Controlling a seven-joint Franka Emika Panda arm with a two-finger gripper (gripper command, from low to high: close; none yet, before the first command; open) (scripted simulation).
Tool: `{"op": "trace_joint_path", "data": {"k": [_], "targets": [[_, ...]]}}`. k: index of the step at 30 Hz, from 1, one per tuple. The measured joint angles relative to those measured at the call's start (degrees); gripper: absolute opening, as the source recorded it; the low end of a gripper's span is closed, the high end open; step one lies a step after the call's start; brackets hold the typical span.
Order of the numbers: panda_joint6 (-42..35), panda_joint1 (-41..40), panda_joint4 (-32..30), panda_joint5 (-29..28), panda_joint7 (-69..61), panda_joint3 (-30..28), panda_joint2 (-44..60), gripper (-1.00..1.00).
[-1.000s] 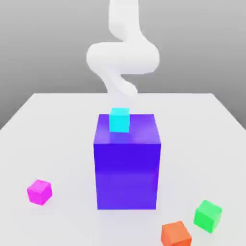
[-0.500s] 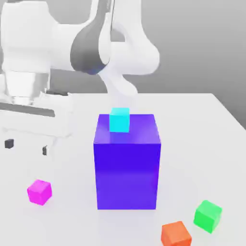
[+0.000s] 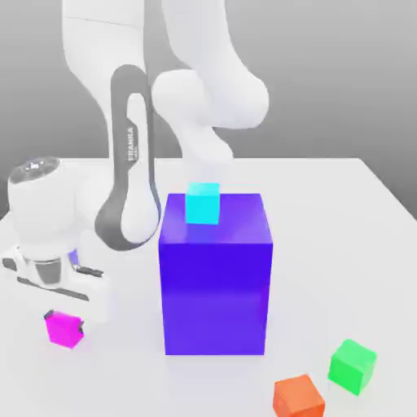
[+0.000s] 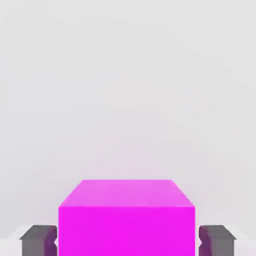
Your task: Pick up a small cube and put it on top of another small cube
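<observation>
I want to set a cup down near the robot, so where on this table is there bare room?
Bare table lies to the exterior view's right of the blue block, behind the green cube. It is crowded around the magenta cube, with the gripper down over it, and where the orange cube neighbors the green one.

Magenta cube [image 4: 127,220] between the jaws [image 4: 128,241]
Pale surface [image 4: 125,90] around it; contact with the jaws is hard to tell.

There are four small cubes, cyan [image 3: 203,204], pink [image 3: 64,330], orange [image 3: 298,398] and green [image 3: 353,366], and one big blue block [image 3: 215,295].
</observation>
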Motion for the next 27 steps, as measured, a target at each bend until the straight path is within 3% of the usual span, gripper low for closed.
{"op": "trace_joint_path", "data": {"k": [4,10,27], "targets": [[-0.94,0.62,-0.28,-0.79,0.63,-0.79,-1.17,-1.0],[-9.81,4.67,-1.22,-9.26,7.48,-5.05,-10.82,-1.0],[-19.0,35.73,7.43,-17.7,37.63,17.81,-11.69,-1.0]]}}
